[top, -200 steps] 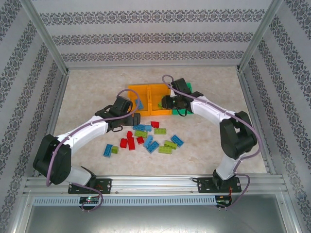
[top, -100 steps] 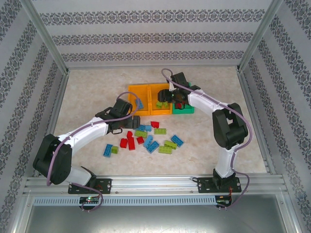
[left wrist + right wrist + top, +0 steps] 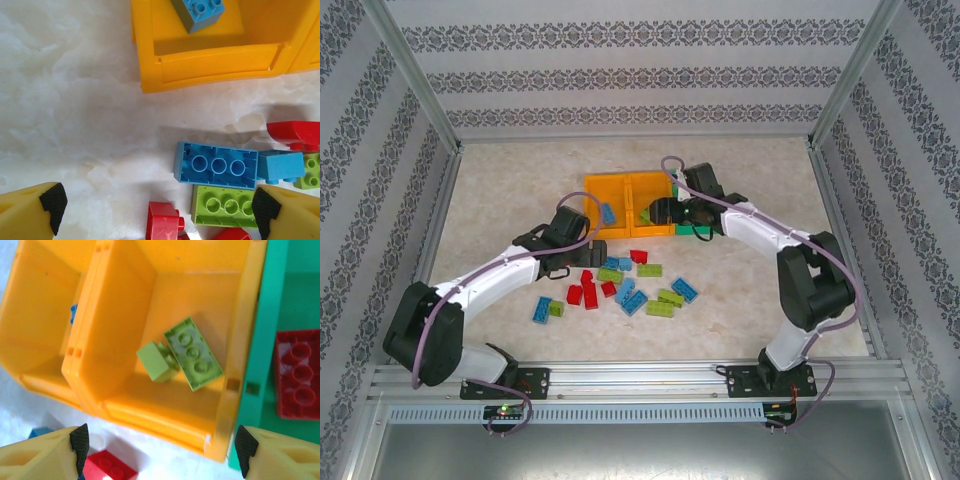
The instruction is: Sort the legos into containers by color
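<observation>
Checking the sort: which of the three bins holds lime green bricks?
The middle orange bin, holding two lime bricks; the left orange bin has a blue brick, the green bin a red brick.

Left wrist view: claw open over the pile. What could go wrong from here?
1. The blue brick lies against a lime brick; the left claw may pinch both and mix colours.
2. The right claw hangs over the middle orange bin at its right wall; pulling back could nudge it.
</observation>
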